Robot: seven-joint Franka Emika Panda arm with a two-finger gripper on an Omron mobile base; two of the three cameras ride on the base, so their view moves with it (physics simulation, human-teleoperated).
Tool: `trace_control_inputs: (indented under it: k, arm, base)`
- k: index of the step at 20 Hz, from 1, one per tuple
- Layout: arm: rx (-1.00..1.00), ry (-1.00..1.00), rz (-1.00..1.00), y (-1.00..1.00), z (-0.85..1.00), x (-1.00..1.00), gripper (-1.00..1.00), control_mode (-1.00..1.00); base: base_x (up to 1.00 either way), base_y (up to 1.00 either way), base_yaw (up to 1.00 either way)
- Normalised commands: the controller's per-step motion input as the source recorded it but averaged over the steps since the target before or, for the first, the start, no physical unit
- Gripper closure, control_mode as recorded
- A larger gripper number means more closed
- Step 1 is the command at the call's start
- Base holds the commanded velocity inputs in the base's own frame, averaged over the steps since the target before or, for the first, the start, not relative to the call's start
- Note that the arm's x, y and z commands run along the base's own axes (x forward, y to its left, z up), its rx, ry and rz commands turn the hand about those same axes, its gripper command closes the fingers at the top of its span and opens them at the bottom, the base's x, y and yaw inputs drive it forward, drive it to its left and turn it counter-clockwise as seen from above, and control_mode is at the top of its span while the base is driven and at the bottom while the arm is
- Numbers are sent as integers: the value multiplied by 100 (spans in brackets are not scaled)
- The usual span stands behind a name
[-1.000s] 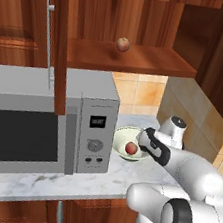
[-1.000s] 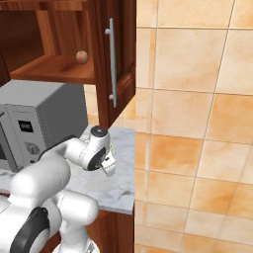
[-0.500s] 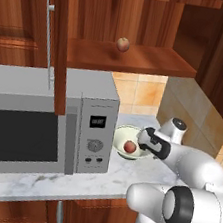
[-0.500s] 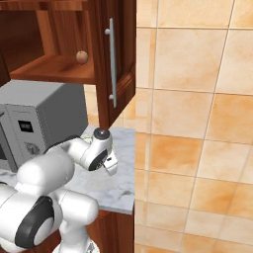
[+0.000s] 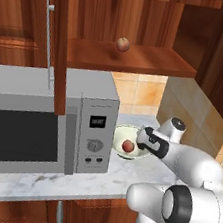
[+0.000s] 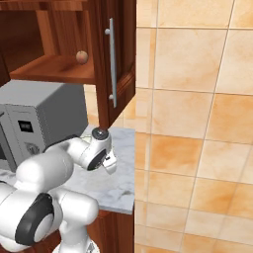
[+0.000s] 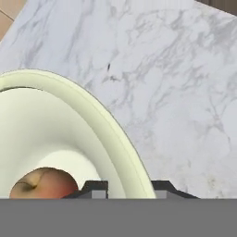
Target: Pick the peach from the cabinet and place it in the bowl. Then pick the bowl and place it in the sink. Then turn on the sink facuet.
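Observation:
The peach lies inside the cream-white bowl on the marble counter, right of the microwave. My gripper reaches the bowl's right rim from the side. In the hand view the peach sits low in the bowl, and my gripper has one fingertip inside the wall and one outside, shut on the rim. The cabinet stands open above, its door swung out. The sink and the sink facuet are out of view.
A paler tan fruit rests on the cabinet shelf, also seen as the fruit from the right. The grey microwave stands close to the bowl's left. The counter ends at a tiled wall on the right.
The jaws have closed from wide open onto the bowl's rim. The hand has settled slightly lower at the bowl. Bowl and peach have shifted slightly.

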Motion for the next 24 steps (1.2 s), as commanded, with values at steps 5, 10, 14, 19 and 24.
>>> trace_control_inputs:
  k: [5, 10, 14, 19, 24]
  arm:
    - [0, 0, -22, 0, 3, -40, 100, -100]
    - [3, 0, -16, 0, 40, -55, 100, -100]
    - [6, -4, -11, 0, 53, -61, 100, -100]
    - [4, -7, -14, 0, 65, -61, 100, -100]
    - [1, -11, -20, 1, 70, -64, 100, -100]
  base:
    - [0, 0, 0]
    - [0, 0, 0]
    - [0, 0, 0]
    - [0, 0, 0]
    - [0, 0, 0]
